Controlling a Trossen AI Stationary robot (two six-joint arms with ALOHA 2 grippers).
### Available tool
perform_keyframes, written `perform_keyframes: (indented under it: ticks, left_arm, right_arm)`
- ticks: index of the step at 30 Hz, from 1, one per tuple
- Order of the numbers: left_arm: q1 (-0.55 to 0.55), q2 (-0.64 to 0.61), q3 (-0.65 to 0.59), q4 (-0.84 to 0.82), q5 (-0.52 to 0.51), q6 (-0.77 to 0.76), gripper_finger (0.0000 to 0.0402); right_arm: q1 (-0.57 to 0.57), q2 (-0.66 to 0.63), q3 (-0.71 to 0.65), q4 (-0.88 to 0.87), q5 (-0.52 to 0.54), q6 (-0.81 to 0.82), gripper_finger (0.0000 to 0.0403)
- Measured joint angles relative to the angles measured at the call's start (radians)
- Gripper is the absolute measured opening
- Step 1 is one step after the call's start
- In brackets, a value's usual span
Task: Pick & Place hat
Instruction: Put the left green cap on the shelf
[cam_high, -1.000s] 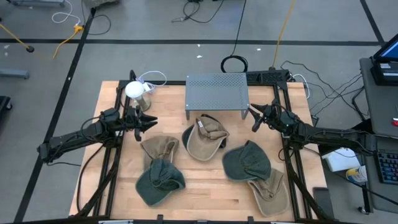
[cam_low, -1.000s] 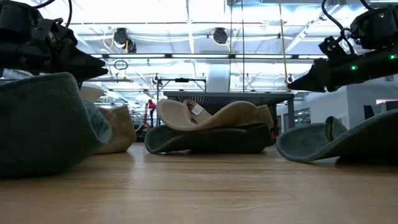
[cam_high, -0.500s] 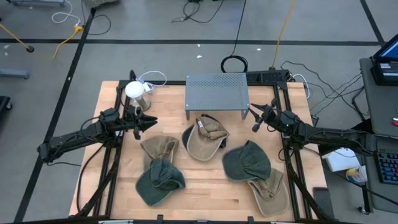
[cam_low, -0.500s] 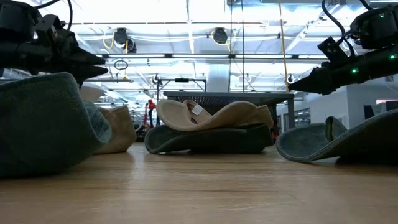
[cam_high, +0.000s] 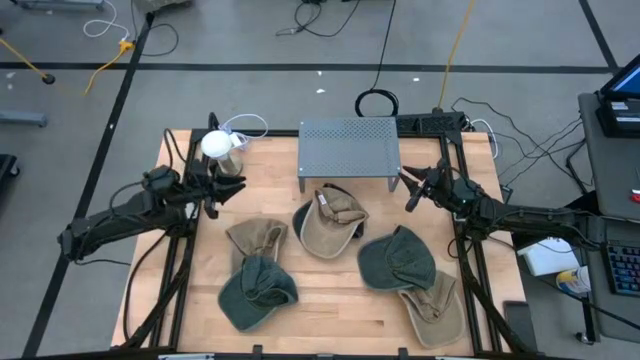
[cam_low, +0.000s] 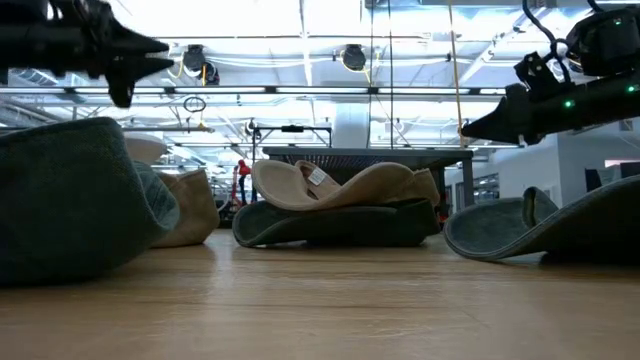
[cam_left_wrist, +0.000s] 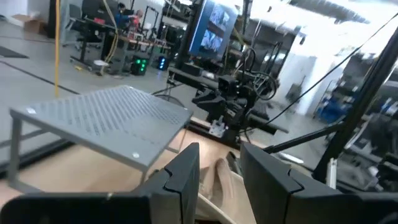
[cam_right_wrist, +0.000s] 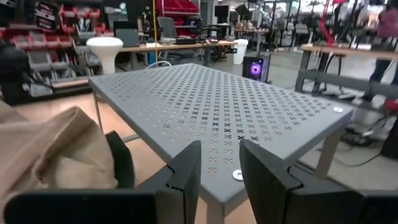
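Observation:
Several hats lie on the wooden table: a tan hat (cam_high: 255, 238), a green hat (cam_high: 257, 290) at the near left, a tan hat lying on a dark one (cam_high: 330, 220) in the middle, a green hat (cam_high: 397, 260) and a tan hat (cam_high: 430, 305) at the near right. My left gripper (cam_high: 236, 184) is open and empty, in the air far-left of the tan hat; it shows high in the low view (cam_low: 155, 50). My right gripper (cam_high: 408, 192) is open and empty, in the air right of the middle hats and near the stand's right leg.
A grey perforated metal stand (cam_high: 349, 146) is at the table's far middle; it also shows in the right wrist view (cam_right_wrist: 211, 112) and the left wrist view (cam_left_wrist: 99, 121). A white round object (cam_high: 217, 146) sits at the far left. Bare wood lies at the near middle (cam_high: 340, 310).
My left gripper has risen. The hats have stayed where they were.

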Motion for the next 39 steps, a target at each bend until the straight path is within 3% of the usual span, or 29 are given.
perform_keyframes:
  ticks: [6, 13, 25, 31, 39]
  left_arm:
    - [-0.001, 0.129, 0.239, -0.239, 0.001, 0.027, 0.012]
    - [-0.013, 0.308, 0.516, -0.509, 0.033, -0.11, 0.012]
    - [-0.173, 0.65, 1.014, -1.157, 0.028, -0.184, 0.012]
    - [-0.268, 0.766, 1.148, -1.407, 0.035, -0.342, 0.012]
    - [-0.458, 0.877, 1.187, -1.573, 0.145, -0.627, 0.012]
  right_arm:
    - [0.0, 0.0, 0.0, 0.0, -0.008, 0.129, 0.0105]
    - [0.002, 0.0, 0.0, 0.0, -0.08, 0.197, 0.0105]
    - [0.004, 0.0, 0.0, 0.0, -0.081, 0.334, 0.0105]
    - [0.004, 0.0, 0.0, 0.0, -0.081, 0.476, 0.0105]
    - [0.004, 0.0, 0.0, 0.0, -0.096, 0.464, 0.0105]
